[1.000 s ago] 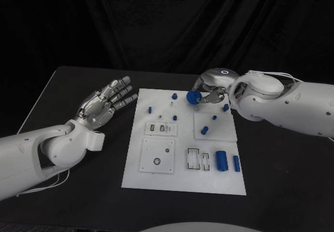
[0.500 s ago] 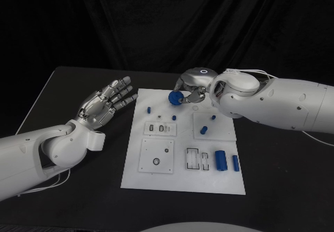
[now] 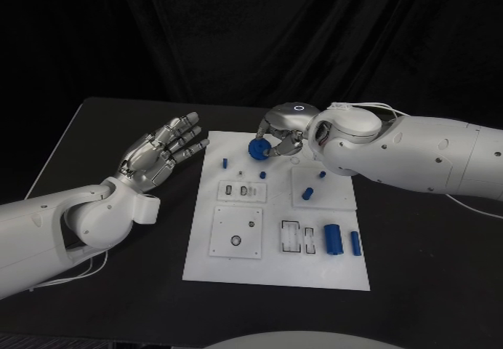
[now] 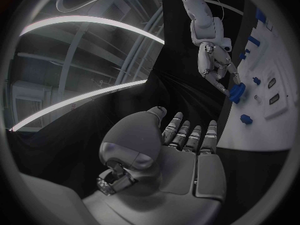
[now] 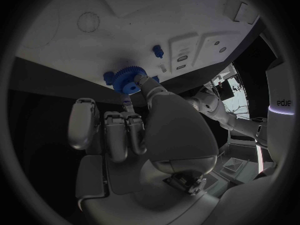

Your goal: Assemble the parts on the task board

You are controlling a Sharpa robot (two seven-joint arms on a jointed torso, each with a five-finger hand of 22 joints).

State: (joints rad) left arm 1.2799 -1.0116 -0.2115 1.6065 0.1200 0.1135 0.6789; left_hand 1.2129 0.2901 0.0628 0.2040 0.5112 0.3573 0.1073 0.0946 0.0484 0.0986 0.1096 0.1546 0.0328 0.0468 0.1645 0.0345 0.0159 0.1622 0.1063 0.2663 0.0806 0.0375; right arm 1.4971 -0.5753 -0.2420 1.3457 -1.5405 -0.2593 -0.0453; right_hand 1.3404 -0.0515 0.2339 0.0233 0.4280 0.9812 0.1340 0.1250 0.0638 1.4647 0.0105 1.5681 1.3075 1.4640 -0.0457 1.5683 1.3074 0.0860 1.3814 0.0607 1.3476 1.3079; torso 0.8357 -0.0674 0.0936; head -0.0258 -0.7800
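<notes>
Head view: right hand (image 3: 281, 132) pinched blue gear (image 3: 258, 148) between fingertips, above far end of task board (image 3: 277, 265), near small blue peg (image 3: 262, 175). Left hand (image 3: 157, 154) hovered off board's left side, palm up, fingers spread, holding nothing. Step judged: carrying gear to seat. Next move likely needs lowering gear level onto its post.

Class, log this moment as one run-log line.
right hand: holds blue gear above task board | left hand: open, beside board

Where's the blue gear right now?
In the head view, the blue gear is pinched by the right robot hand above the task board's far edge, left of centre.
</notes>
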